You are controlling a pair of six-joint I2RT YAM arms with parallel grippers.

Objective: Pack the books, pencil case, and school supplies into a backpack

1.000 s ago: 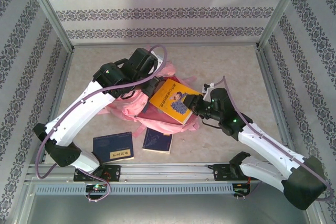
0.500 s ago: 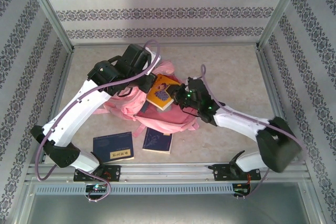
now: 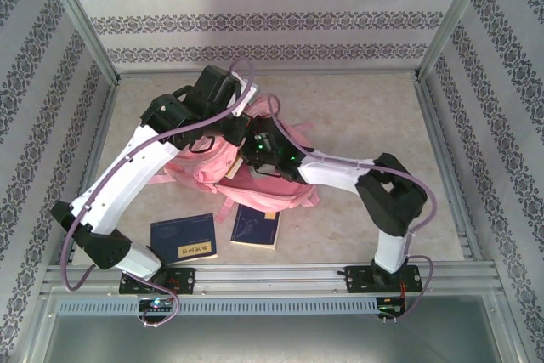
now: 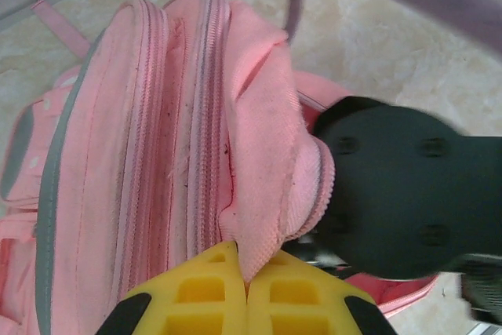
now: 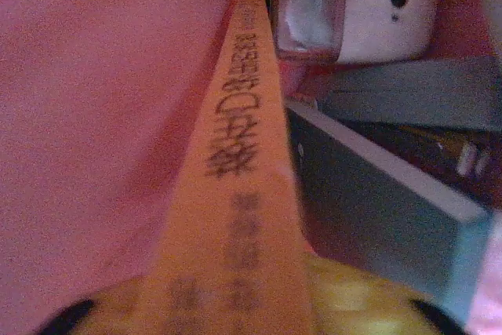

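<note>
Now the book (image 5: 243,154) sits inside the backpack (image 4: 118,154), left gripper (image 4: 247,288) pinching the flap (image 4: 263,154) (fully closed). Whether the right gripper (image 5: 235,311) grips it is unclear; next, release, withdraw.

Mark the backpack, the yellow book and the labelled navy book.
backpack (image 4: 157,154), left wrist view, zippered panel.
yellow book (image 5: 245,147), right wrist view, printed spine.
labelled navy book (image 3: 184,238), top external view, cover middle.
</note>
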